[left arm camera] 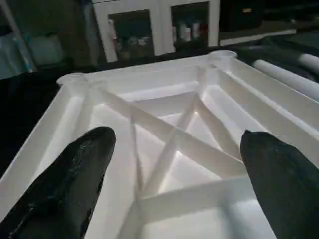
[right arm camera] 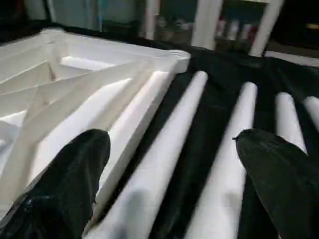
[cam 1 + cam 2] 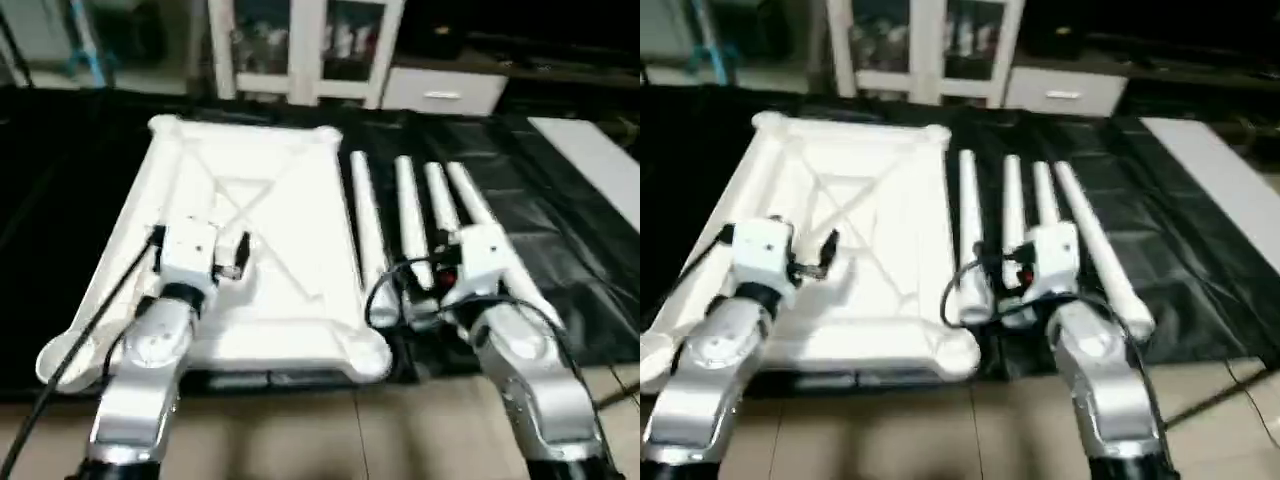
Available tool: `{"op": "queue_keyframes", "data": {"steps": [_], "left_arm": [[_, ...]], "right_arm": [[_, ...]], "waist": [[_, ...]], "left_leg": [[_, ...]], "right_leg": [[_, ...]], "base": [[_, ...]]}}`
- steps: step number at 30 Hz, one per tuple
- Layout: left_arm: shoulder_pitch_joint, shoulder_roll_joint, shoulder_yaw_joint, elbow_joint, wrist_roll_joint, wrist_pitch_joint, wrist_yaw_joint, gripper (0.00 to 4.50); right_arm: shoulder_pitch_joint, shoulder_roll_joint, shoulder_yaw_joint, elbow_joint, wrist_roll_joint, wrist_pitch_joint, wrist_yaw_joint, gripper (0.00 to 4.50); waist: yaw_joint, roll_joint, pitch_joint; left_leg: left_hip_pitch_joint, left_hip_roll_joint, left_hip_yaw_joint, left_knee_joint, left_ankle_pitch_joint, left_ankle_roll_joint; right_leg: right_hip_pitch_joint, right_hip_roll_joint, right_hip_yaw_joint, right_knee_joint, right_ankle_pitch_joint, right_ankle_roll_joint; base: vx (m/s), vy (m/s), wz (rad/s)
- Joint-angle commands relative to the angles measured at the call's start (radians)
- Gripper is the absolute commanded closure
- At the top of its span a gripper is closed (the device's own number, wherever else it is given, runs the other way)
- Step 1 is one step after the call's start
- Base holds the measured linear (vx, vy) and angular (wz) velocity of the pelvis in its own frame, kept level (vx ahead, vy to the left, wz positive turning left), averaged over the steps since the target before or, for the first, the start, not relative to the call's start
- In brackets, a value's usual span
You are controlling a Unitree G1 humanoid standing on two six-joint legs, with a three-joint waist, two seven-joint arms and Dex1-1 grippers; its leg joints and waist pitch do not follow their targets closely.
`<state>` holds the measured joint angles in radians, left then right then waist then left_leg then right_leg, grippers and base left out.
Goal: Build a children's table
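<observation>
Children's table top [image 3: 270, 250] lies upside down on the black-draped worktable [image 3: 560, 250], smooth white plastic, X-ribs up. Over its near half the left gripper [image 1: 174, 164] hangs with fingers spread wide, holding nothing. The right gripper [image 2: 169, 169], fingers just as wide, hovers above four tapered tube legs [image 3: 410, 220] lying side by side just right of the top. The left wrist view catches round corner sockets [image 1: 222, 55]; a flat white board [image 3: 600, 165] lies farther right.
</observation>
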<state>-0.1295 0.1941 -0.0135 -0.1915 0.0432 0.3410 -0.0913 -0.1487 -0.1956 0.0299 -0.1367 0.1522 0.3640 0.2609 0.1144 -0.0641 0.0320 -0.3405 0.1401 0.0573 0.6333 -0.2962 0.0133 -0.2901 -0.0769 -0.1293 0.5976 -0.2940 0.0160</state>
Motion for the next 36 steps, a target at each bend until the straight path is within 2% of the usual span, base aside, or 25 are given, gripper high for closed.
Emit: {"op": "queue_keyframes", "data": {"steps": [1,2,3,4,5,6,7,8,9,10,11,12,13,14,16,17,19,20,22,24,27,31,32,35,36], "left_arm": [[0.008,0.002,-0.005,-0.016,0.004,0.001,0.008,0.0],[0.01,0.002,-0.006,-0.018,0.003,0.0,0.008,0.0],[0.011,0.002,-0.006,-0.019,0.002,-0.001,0.008,0.0],[0.011,0.003,-0.008,-0.019,0.004,-0.001,0.004,0.0],[0.013,0.003,-0.01,-0.021,0.007,-0.004,0.001,0.0],[0.014,0.0,-0.01,-0.021,0.005,-0.011,-0.002,0.0],[0.016,-0.002,-0.01,-0.022,0.006,-0.01,-0.004,0.0],[0.018,-0.004,-0.013,-0.021,0.003,-0.003,-0.012,0.0],[0.018,-0.004,-0.013,-0.021,0.003,-0.003,-0.012,0.0],[0.02,-0.003,-0.018,-0.021,0.0,0.0,-0.018,0.0],[0.021,-0.002,-0.021,-0.021,0.002,-0.001,-0.017,0.0],[0.022,-0.003,-0.022,-0.02,0.005,-0.003,-0.014,0.0],[0.022,-0.003,-0.022,-0.018,0.003,-0.001,-0.014,0.0],[0.021,-0.002,-0.023,-0.014,0.004,0.003,-0.011,0.0],[0.016,0.0,-0.023,-0.005,-0.007,0.001,-0.028,0.0],[0.014,0.003,-0.02,-0.004,-0.028,-0.002,-0.053,0.0],[0.013,0.004,-0.018,-0.004,-0.042,-0.004,-0.07,0.0],[0.0,0.041,-0.038,-0.003,-0.084,-0.013,-0.172,0.0],[-0.024,0.099,-0.066,0.01,-0.128,-0.034,-0.304,0.0],[-0.039,0.118,-0.069,0.017,-0.156,-0.028,-0.358,0.0],[-0.078,0.234,-0.145,0.016,-0.239,0.059,-0.629,0.0],[-0.091,0.309,-0.213,0.029,-0.221,0.069,-0.751,0.0],[-0.118,0.367,-0.279,0.072,-0.183,0.052,-0.84,0.0],[-0.167,0.373,-0.324,0.152,-0.15,0.021,-0.899,0.18],[-0.167,0.373,-0.324,0.152,-0.15,0.021,-0.899,0.29]], "right_arm": [[-0.002,0.004,-0.005,0.004,-0.002,-0.005,0.002,0.04],[-0.002,0.008,-0.008,0.003,0.002,-0.006,0.001,0.04],[-0.003,0.018,-0.022,0.003,0.016,0.004,-0.007,0.04],[-0.005,0.021,-0.029,0.005,0.02,0.008,-0.015,0.04],[-0.006,0.017,-0.028,0.005,0.018,0.01,-0.015,0.04],[-0.006,0.012,-0.025,0.006,0.014,0.009,-0.012,0.04],[-0.005,0.008,-0.024,0.005,0.012,0.006,-0.008,0.04],[-0.004,0.004,-0.029,0.002,0.017,0.006,-0.002,0.04],[-0.004,0.004,-0.029,0.002,0.017,0.006,-0.002,0.04],[-0.003,0.003,-0.035,-0.001,0.023,0.007,0.002,0.04],[-0.003,0.004,-0.038,-0.002,0.024,0.007,0.003,0.04],[-0.003,0.005,-0.042,-0.004,0.029,0.007,0.005,0.04],[-0.002,0.007,-0.047,-0.007,0.037,0.01,0.008,0.04],[-0.002,0.006,-0.053,-0.012,0.044,0.01,0.012,0.04],[-0.003,-0.002,-0.058,-0.009,0.051,0.009,0.019,0.04],[-0.006,-0.009,-0.058,-0.007,0.052,0.005,0.027,0.04],[-0.008,-0.014,-0.058,-0.005,0.053,0.002,0.033,0.04],[-0.016,-0.04,-0.06,0.001,0.08,0.003,0.09,0.04],[-0.026,-0.085,-0.057,0.0,0.12,0.007,0.192,0.04],[-0.029,-0.109,-0.051,-0.006,0.137,0.01,0.242,0.04],[-0.033,-0.217,0.009,-0.043,0.169,0.018,0.421,0.04],[-0.034,-0.267,0.036,-0.054,0.165,0.023,0.485,0.04],[-0.034,-0.314,0.053,-0.061,0.16,0.025,0.535,0.04],[-0.023,-0.361,0.054,-0.107,0.197,0.067,0.596,0.01],[-0.023,-0.361,0.054,-0.107,0.197,0.067,0.596,0.0]], "waist": [[-0.027,0.045,-0.081],[-0.066,0.039,-0.084],[-0.055,0.039,-0.066],[-0.037,0.011,-0.049],[-0.032,-0.041,-0.046],[-0.014,-0.063,-0.029],[0.036,-0.057,-0.038],[0.033,-0.057,-0.032],[0.03,-0.051,-0.022],[0.021,-0.029,-0.019],[0.017,0.011,-0.038],[0.001,0.022,-0.05],[0.001,0.025,-0.057],[-0.004,0.023,-0.053],[0.002,0.017,-0.04],[0.006,0.017,-0.034],[0.006,0.019,-0.031],[0.004,0.013,-0.019],[0.01,0.01,-0.011],[0.015,0.007,-0.012],[0.026,0.009,-0.015],[0.031,0.013,-0.023],[0.033,0.01,-0.027],[0.037,0.01,-0.035],[0.038,0.01,-0.033]], "left_leg": [[0.177,0.028,-0.155,-0.037,0.652,0.58],[0.212,0.072,-0.229,-0.06,0.767,0.665],[0.214,0.105,-0.211,-0.043,0.809,0.563],[0.135,0.055,-0.159,-0.084,0.619,0.414],[0.131,-0.025,-0.091,-0.055,0.369,0.279],[0.039,-0.079,-0.049,-0.031,0.216,0.226],[-0.018,-0.083,-0.008,0.065,0.015,0.139],[-0.04,-0.046,-0.014,0.064,0.102,0.025],[-0.034,-0.035,-0.01,0.04,0.161,-0.019],[-0.014,-0.01,-0.004,-0.026,0.236,-0.067],[-0.01,0.03,-0.004,-0.083,0.313,-0.064],[-0.009,0.071,-0.025,-0.07,0.391,-0.051],[0.017,0.086,-0.034,-0.057,0.432,-0.04],[0.015,0.086,-0.032,-0.054,0.454,-0.03],[0.002,0.08,-0.015,-0.067,0.295,-0.041],[-0.002,0.08,-0.008,-0.082,0.156,-0.06],[0.0,0.085,-0.005,-0.095,0.044,-0.077],[0.005,0.09,0.007,-0.113,-0.099,-0.091],[0.016,0.087,0.022,-0.12,-0.237,-0.1],[0.019,0.089,0.035,-0.123,-0.235,-0.096],[0.015,0.09,0.047,-0.124,-0.167,-0.081],[0.012,0.091,0.055,-0.122,-0.094,-0.066],[0.014,0.09,0.057,-0.117,-0.061,-0.057],[0.002,0.085,0.063,-0.103,0.057,-0.017],[0.003,0.086,0.064,-0.103,0.052,-0.012]], "right_leg": [[-0.095,0.046,-0.027,0.084,0.044,-0.038],[-0.147,0.037,-0.001,0.117,-0.12,0.006],[-0.193,-0.011,0.062,0.127,-0.145,0.031],[-0.157,-0.017,0.09,0.108,0.017,0.019],[-0.123,-0.033,0.136,0.003,0.135,-0.019],[-0.023,-0.067,0.198,-0.04,0.027,0.034],[0.068,-0.153,0.291,-0.072,0.074,-0.038],[0.074,-0.144,0.258,-0.035,0.324,-0.093],[0.058,-0.131,0.228,-0.023,0.484,-0.1],[0.027,-0.092,0.169,-0.011,0.604,-0.11],[0.024,-0.065,0.131,0.011,0.584,-0.115],[0.005,-0.036,0.121,0.034,0.542,-0.118],[-0.017,-0.044,0.12,0.035,0.516,-0.131],[-0.024,-0.054,0.124,0.025,0.464,-0.159],[-0.017,-0.068,0.131,0.004,0.344,-0.185],[-0.009,-0.078,0.133,-0.006,0.261,-0.198],[-0.006,-0.081,0.132,-0.012,0.192,-0.2],[-0.016,-0.082,0.135,-0.025,0.074,-0.197],[-0.028,-0.086,0.144,-0.043,-0.123,-0.176],[-0.033,-0.09,0.146,-0.051,-0.183,-0.167],[-0.038,-0.087,0.144,-0.044,-0.141,-0.161],[-0.04,-0.084,0.141,-0.028,-0.001,-0.177],[-0.041,-0.083,0.139,-0.026,0.045,-0.185],[-0.038,-0.081,0.139,-0.012,0.187,-0.193],[-0.04,-0.08,0.138,-0.015,0.182,-0.197]], "base": [[0.178,-0.056,0.56],[0.104,-0.133,0.25],[0.104,-0.133,0.25],[-0.062,-0.139,0.04],[-0.079,-0.093,0.11],[-0.079,-0.093,0.11],[0.053,-0.036,0.22],[0.081,-0.021,0.1],[0.081,-0.021,0.1],[0.0,0.0,0.0],[0.0,0.0,0.0],[0.0,0.0,0.0],[0.0,0.0,0.0],[0.0,0.0,0.0],[0.0,0.0,0.0],[-0.053,0.037,0.02],[-0.057,0.033,0.02],[-0.064,0.021,0.04],[-0.062,0.016,0.04],[-0.052,0.008,0.03],[0.0,0.0,0.0],[0.0,0.0,0.0],[0.0,0.0,0.0],[0.0,0.0,0.0],[0.0,0.0,0.0]]}}
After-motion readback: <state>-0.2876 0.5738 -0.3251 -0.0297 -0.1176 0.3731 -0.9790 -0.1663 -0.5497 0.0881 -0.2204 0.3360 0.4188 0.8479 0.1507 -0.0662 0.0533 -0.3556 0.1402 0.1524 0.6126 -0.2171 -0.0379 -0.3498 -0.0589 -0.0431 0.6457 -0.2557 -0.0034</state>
